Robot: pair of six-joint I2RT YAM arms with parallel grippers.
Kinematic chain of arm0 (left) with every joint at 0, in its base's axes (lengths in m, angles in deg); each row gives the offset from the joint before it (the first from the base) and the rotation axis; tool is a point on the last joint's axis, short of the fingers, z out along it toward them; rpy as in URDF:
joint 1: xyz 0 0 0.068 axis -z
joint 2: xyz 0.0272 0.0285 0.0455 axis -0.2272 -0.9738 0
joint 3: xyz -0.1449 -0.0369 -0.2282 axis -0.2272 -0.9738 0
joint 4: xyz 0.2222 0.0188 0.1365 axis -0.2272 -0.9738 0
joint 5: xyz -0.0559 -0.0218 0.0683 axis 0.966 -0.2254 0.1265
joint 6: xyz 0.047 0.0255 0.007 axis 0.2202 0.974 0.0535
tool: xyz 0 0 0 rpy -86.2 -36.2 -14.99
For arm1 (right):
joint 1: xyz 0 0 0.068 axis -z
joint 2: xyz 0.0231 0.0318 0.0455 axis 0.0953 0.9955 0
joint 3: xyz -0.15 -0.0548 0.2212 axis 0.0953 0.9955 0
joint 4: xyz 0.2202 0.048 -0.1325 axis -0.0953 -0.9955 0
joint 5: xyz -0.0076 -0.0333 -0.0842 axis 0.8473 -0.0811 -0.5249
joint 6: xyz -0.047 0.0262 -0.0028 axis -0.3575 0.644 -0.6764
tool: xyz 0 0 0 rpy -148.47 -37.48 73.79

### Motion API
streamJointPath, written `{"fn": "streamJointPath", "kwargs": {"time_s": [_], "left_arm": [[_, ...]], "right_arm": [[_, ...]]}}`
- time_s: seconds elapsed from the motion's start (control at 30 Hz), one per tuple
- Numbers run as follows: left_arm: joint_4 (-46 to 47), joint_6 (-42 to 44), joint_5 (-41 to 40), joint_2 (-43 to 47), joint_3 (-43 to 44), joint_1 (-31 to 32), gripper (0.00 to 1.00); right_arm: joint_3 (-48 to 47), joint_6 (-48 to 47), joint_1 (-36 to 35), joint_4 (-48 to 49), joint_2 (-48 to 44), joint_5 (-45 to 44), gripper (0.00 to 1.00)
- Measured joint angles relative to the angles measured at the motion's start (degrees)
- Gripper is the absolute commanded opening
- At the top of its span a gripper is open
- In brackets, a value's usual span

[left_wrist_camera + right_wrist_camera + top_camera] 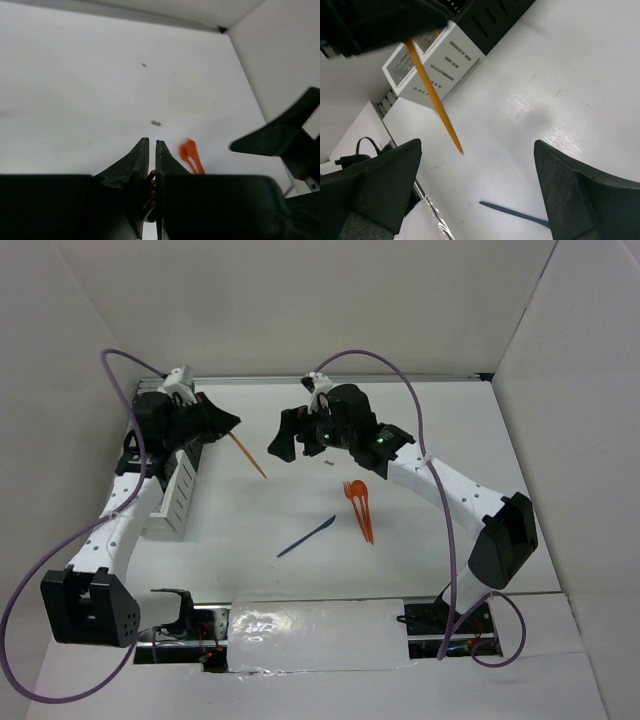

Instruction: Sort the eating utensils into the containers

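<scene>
My left gripper (228, 423) is shut on an orange utensil (250, 457), whose slim handle sticks out and down to the right above the table. In the left wrist view the jaws (152, 143) stand almost together with the orange piece (150, 184) pinched between them. My right gripper (285, 436) hangs just right of that handle, open and empty (478, 143). The held orange utensil (432, 95) crosses the right wrist view. Two orange utensils (359, 506) and a dark blue one (306, 537) lie on the table. A white container (176, 494) and a black one (490, 20) stand at the left.
The white container (432, 65) has slotted sides and sits beside the black one under the left arm. A small dark speck (329, 462) lies near the right gripper. White walls enclose the table on three sides. A foil-taped strip (315, 632) runs along the near edge.
</scene>
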Motion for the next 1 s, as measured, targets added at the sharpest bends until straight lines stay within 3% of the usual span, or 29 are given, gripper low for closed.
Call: {"fn": "streamJointPath", "kwargs": {"time_s": [0.2, 0.37, 0.5, 1.0], "left_arm": [[-7.0, 11.5, -4.7, 4.5, 6.1, -16.1, 0.20], [-7.0, 21.0, -9.9, 8.8, 7.9, -19.3, 0.21], [-6.8, 26.4, -13.7, 9.0, 7.8, -22.1, 0.21], [-0.1, 29.0, -20.1, 3.0, -0.1, -29.0, 0.20]], "right_arm": [[0.2, 1.5, 6.8, -5.9, -6.7, -1.4, 1.00], [4.2, 1.5, 14.0, -6.6, -15.0, -7.3, 1.00], [7.4, 1.6, 14.5, -6.7, -15.7, -13.9, 1.00], [14.9, 2.5, 15.7, -7.9, -11.1, -26.6, 1.00]]}}
